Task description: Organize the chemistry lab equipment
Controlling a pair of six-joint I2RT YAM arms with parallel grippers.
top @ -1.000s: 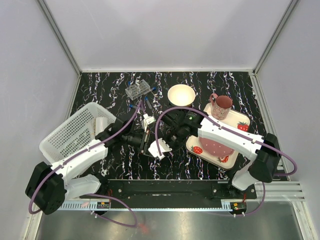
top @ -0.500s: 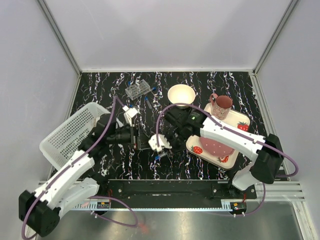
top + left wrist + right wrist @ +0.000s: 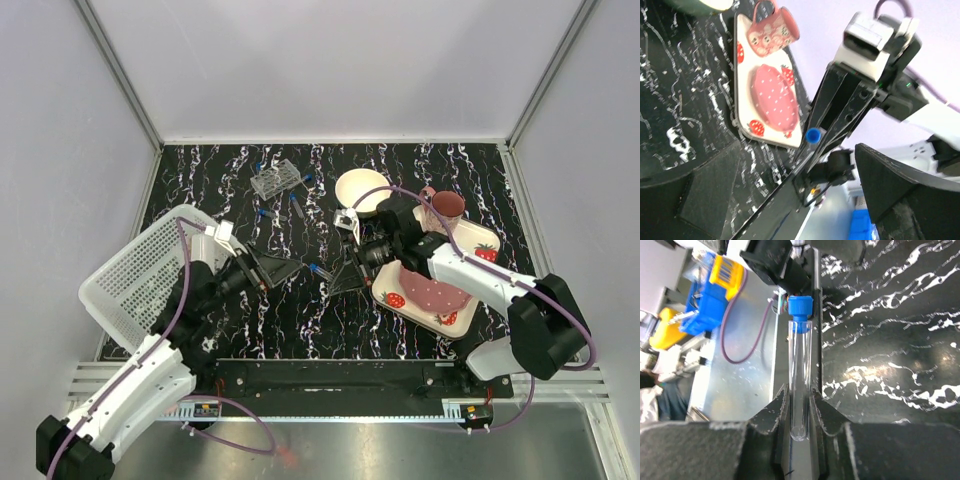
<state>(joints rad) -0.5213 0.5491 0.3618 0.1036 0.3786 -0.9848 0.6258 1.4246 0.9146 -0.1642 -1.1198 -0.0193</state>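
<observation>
White perforated basket [image 3: 135,270] sits at the left edge of the black marbled table [image 3: 450,165]. White bowl with yellow rim [image 3: 362,188] at far centre. Pink mug [image 3: 445,210] stands upright on the far corner of the strawberry-printed plate [image 3: 480,240], with a pink dotted oval piece [image 3: 432,296] on the near half.

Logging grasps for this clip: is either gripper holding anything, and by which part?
The right gripper pinches a blue-capped tube near its closed bottom end, cap sticking out. The left gripper is open and empty.

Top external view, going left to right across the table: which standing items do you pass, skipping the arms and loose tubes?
white basket → clear tube rack → white bowl → pink mug
</observation>
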